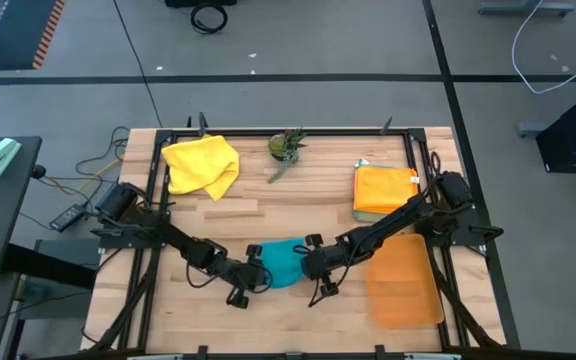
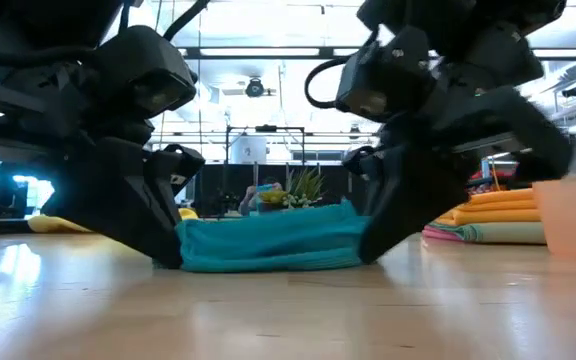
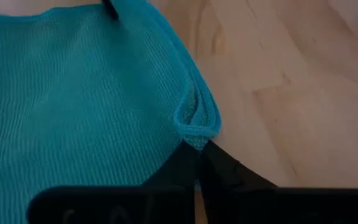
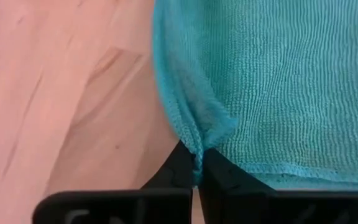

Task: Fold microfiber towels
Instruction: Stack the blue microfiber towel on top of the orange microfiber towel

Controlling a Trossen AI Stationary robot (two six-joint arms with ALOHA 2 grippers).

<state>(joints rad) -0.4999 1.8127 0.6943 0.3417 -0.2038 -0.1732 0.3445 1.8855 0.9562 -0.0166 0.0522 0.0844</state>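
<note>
1. Yellow towel (image 1: 202, 165): crumpled, at the far left of the table (image 1: 268, 215).
2. Left gripper (image 1: 255, 277): at the near middle, clenched on the left corner of the teal towel (image 1: 283, 262); the corner is pinched between its fingers (image 3: 219, 168).
3. Teal towel: lies on the wood between both grippers.
4. Right gripper (image 1: 311, 262): clenched on the towel's right corner.
5. Plant (image 1: 287, 146): at the far middle.
6. Folded stack of towels (image 1: 382, 190), orange on top: far right.
7. Orange bin (image 1: 404, 280): near right.
</note>
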